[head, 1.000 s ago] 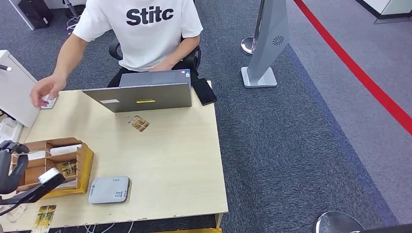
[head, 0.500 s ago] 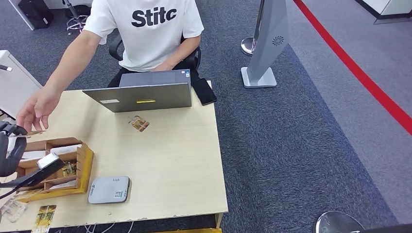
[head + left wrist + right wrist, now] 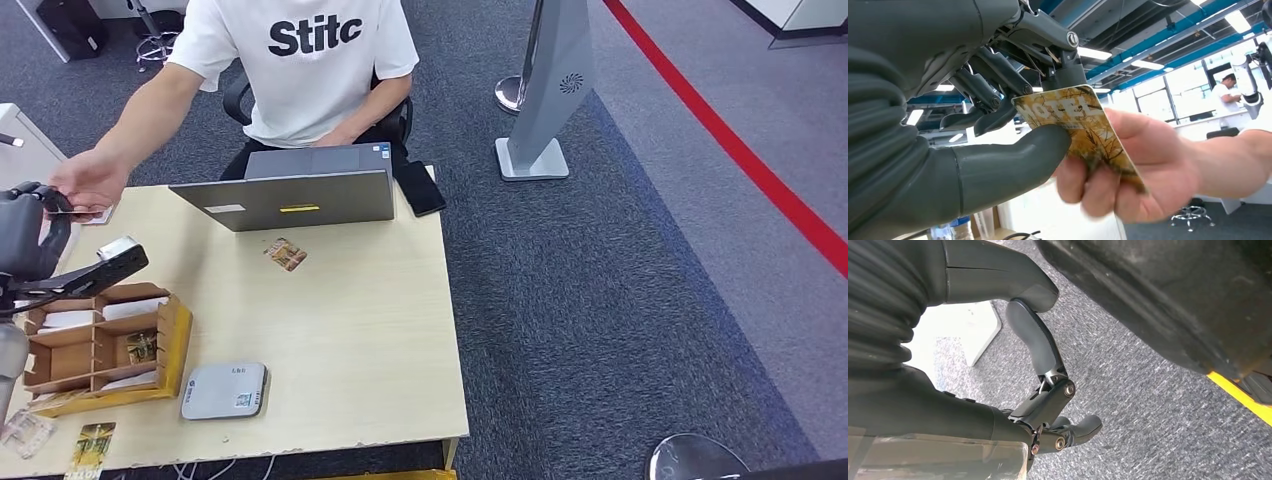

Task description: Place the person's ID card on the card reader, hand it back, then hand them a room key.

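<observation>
Room key (image 3: 1073, 120) pinched by left hand (image 3: 998, 140); wooden tray (image 3: 178, 330) holds cards.

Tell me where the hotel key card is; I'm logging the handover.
In the left wrist view, the hotel key card is pinched by the left hand while the person's hand grips its other end.

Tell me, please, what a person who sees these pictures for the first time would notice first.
First, the handover at the table's far left corner: the robot's left hand pinches a golden hotel key card while the person's hand grips its other end. Next, the grey laptop in front of the seated person, with another card lying just before it. Near the front edge sit a wooden card organizer and a grey card reader.
</observation>
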Robot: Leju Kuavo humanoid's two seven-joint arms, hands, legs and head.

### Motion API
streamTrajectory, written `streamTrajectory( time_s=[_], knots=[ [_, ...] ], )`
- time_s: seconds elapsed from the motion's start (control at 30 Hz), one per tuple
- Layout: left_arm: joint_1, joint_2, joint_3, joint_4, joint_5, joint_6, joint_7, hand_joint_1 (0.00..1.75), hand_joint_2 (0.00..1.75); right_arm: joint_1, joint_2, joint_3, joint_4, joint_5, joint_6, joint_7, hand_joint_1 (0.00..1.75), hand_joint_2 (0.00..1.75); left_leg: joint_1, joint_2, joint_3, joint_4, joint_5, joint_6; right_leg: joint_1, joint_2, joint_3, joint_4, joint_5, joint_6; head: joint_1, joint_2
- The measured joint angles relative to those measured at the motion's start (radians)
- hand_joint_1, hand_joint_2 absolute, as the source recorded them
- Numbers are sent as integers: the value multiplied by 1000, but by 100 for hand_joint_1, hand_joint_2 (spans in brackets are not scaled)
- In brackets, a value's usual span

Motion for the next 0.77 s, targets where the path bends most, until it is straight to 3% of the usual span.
streamTrajectory(
  time_s=[0.4, 0.53, 0.77],
  knots=[
    [-34, -11, -22, 47, 6, 13, 12, 175, 175, 2, 0, 10, 0, -3, -1, -1, 0, 175, 0, 5, 0, 0, -2, -1, 0, 6, -2, 0, 0, 0, 0, 0],
    [-30, -13, -24, 47, 6, 33, 21, 0, 175, 3, 0, 10, 0, -5, -2, -2, 0, 175, 0, 6, -1, 0, -2, -1, 0, 7, -2, 0, 0, 0, 0, 0],
    [-6, -27, -24, 41, 3, 110, 30, 0, 175, 3, 1, 11, 0, -5, -4, -1, 0, 175, 0, 5, -1, 0, -3, -1, 0, 6, -2, 0, -1, 0, 0, 0]
  ],
)
